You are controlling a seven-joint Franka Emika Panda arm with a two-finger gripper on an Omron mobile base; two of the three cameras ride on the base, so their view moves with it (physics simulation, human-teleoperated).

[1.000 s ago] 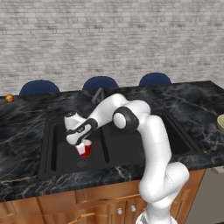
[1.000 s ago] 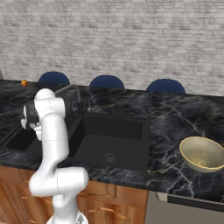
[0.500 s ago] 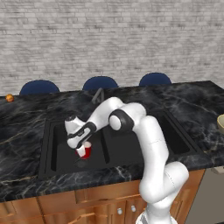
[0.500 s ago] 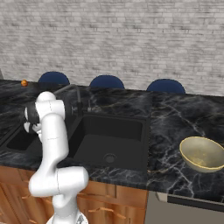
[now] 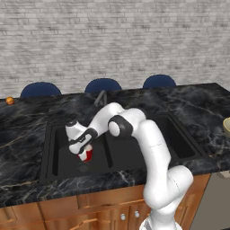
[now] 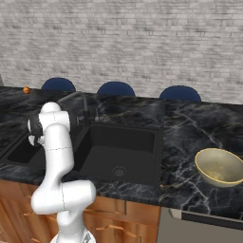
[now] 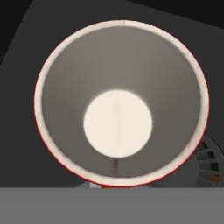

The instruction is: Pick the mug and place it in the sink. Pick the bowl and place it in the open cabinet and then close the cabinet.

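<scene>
Claw [image 5: 84, 152] grips smooth red cylindrical mug [image 5: 87, 154], apparently low inside matte black sink [image 5: 54, 148].

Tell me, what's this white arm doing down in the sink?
The robot arm has reached into the left basin of the black sink, and its hand is shut on a small red mug, held low near the basin's drain. From the hand's own camera you look straight down into the mug's white inside. A pale yellow bowl sits on the counter to the right, untouched.
</scene>
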